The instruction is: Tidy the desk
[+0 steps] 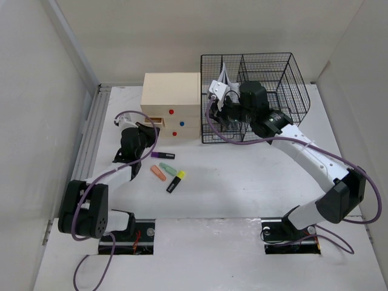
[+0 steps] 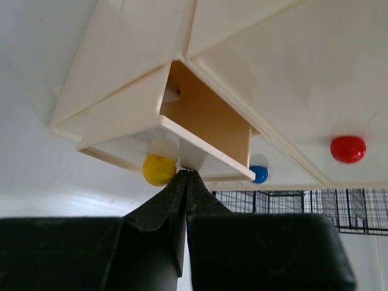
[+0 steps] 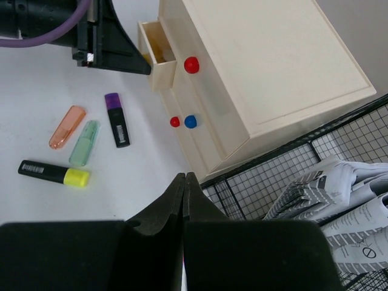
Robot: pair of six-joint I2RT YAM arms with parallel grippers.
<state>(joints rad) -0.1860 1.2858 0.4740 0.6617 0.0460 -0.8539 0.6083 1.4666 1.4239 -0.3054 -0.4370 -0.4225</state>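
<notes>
The desk point(image 1: 242, 182) lies beneath both closed jaws.

Desk point(image 1: 242, 188): carrying everything listed.
Drawer box point(image 1: 171, 91): sitting at the far edge.
Mesh rack point(image 1: 285, 73): standing just right of it.
Four highlighters point(image 1: 169, 170): lying loose, left of centre.

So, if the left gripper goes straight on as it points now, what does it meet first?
Probably the front of the open drawer, beside its yellow knob; the left gripper looks nearly there, depth unclear.
</notes>
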